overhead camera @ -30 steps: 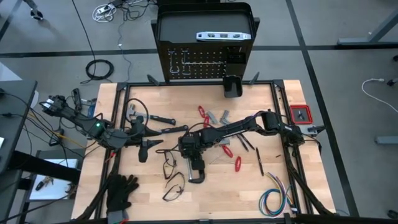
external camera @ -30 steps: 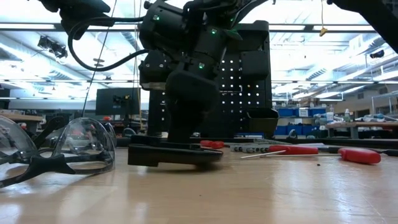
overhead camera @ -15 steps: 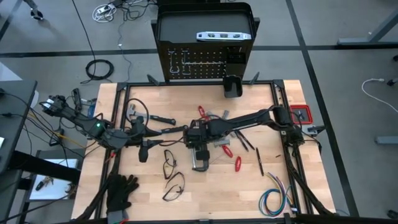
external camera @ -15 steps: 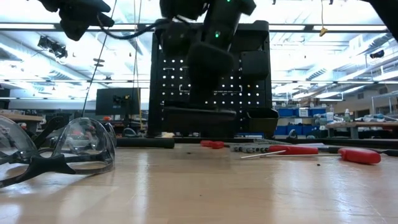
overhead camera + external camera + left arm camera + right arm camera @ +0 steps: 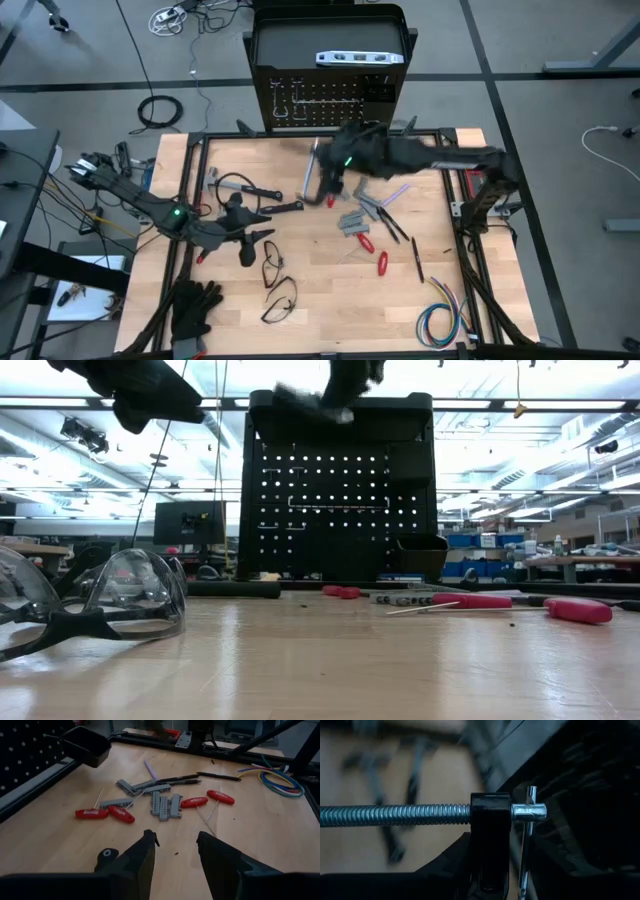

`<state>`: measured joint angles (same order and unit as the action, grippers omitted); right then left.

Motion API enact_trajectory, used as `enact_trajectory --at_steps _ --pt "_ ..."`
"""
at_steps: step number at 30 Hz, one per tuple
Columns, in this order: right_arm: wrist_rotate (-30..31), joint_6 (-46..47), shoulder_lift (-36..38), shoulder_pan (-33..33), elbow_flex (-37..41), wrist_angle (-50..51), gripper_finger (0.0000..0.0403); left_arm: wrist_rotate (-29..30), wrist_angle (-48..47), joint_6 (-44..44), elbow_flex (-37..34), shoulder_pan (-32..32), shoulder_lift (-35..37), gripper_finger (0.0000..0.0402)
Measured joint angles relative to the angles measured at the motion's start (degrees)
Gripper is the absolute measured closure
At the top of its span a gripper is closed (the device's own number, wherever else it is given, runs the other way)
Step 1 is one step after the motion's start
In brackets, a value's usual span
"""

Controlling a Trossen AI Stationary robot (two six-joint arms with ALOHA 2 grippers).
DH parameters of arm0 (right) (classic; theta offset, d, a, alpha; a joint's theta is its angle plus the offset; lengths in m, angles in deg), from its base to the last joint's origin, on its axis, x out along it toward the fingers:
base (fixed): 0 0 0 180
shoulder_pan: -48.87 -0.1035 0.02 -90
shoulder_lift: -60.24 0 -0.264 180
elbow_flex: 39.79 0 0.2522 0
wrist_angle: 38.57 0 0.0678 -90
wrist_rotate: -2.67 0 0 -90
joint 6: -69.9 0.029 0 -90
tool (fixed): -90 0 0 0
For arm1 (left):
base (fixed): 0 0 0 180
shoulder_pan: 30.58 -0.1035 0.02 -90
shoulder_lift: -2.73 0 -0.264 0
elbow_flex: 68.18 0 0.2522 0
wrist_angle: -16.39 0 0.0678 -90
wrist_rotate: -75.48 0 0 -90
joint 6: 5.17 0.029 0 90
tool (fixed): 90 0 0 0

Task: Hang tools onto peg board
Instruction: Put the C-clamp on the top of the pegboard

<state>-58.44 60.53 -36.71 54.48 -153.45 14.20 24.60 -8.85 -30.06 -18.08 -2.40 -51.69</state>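
Observation:
My right gripper [image 5: 328, 178] is shut on the black C-clamp [image 5: 490, 815], raised over the table's far part in front of the black peg board [image 5: 330, 100]. The peg board also shows in the low view [image 5: 340, 490], where the gripper [image 5: 345, 380] is a blur at the top. My left gripper [image 5: 177, 847] is open and empty above the table's left middle [image 5: 248, 240]. Red-handled tools [image 5: 366, 243] and grey metal pieces [image 5: 352, 222] lie flat on the table. A black-handled hammer [image 5: 235, 185] lies at the left. My right gripper pinches the clamp's black frame at the end the screw passes through [image 5: 490, 845], one finger on each side. The threaded screw [image 5: 395, 815] and its T-handle [image 5: 527, 812] run across the fingers. The clamp is lifted clear of the table.
Two pairs of safety glasses [image 5: 272, 262] lie at the near middle, black gloves [image 5: 195, 305] at the near left and a coloured wire bundle [image 5: 440, 320] at the near right. A small black bin [image 5: 374, 140] sits at the peg board's foot.
My right gripper has lifted the C-clamp clear of the table's middle and carried it up and toward the far edge, to the peg board. My left gripper has shifted a little toward the right.

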Motion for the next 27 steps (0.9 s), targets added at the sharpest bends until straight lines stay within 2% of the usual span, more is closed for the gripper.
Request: enact_trajectory --at_steps 6,11,15,19,27 --pt "-3.3 -2.3 7.4 7.0 0.0 -16.8 0.0242 -2.7 3.2 0.4 0.0 0.0 -2.4 0.0250" --pt "-4.6 -2.1 10.1 11.4 -0.1 -28.4 0.0242 -5.4 4.9 -0.9 0.0 0.0 -2.7 0.0250" --pt "2.3 -2.1 10.4 14.3 -0.1 -36.1 0.0242 -5.4 5.9 -0.9 0.0 0.1 -2.7 0.0250" --pt "11.5 -4.6 10.1 17.7 -0.2 -36.9 0.0242 -5.0 7.8 -0.9 0.0 0.1 -3.5 0.0250" --pt "16.3 -4.3 8.5 23.6 -0.1 -32.2 0.0242 -4.7 9.5 -1.1 0.0 0.0 -7.2 0.0250"
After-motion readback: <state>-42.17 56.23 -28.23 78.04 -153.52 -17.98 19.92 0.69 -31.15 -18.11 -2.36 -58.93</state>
